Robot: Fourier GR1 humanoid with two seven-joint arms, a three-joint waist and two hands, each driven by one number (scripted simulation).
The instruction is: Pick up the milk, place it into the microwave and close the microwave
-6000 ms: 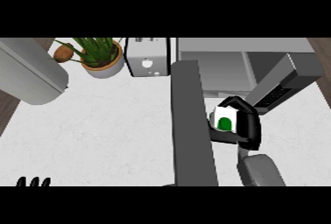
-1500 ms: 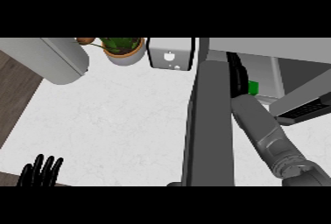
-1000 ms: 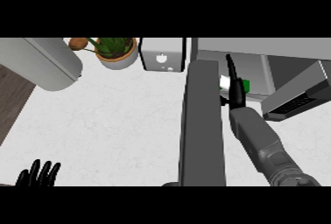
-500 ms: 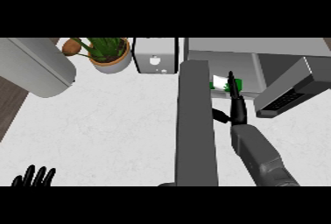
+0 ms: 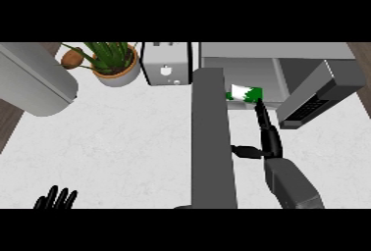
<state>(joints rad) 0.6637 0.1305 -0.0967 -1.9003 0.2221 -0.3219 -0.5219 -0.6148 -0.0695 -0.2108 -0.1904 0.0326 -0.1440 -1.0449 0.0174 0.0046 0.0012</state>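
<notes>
White speckled counter (image 5: 130,142) fills most of the head view. At far left a grey rounded body (image 5: 33,78) slants across the corner, cut off by the edge; what it is cannot be told. Low at the left, the left hand (image 5: 56,200) rests at the bottom edge, its black fingers straight and pointing up, holding nothing; its palm is cut off.

Further right, at the counter's far side, a brown round object (image 5: 70,59) lies just beside a potted plant (image 5: 112,61) with spiky green leaves in a tan pot. Next to that stands a pale toaster (image 5: 168,63).

A long dark grey slab (image 5: 212,142) runs from near the toaster down to the bottom edge. It seems to be the microwave's open door seen edge-on, though that is hard to be sure of.

The milk (image 5: 244,93) is a small white carton with green patches. It lies at the front of the microwave (image 5: 290,68) cavity, just right of the slab's upper end; how much of it is inside is hard to tell. The right hand (image 5: 267,137) reaches up towards it with fingers stretched out straight, the fingertips touching the carton's near side, the thumb stuck out to the left. It grips nothing.

A dark panel (image 5: 319,98) slants at the far right.
</notes>
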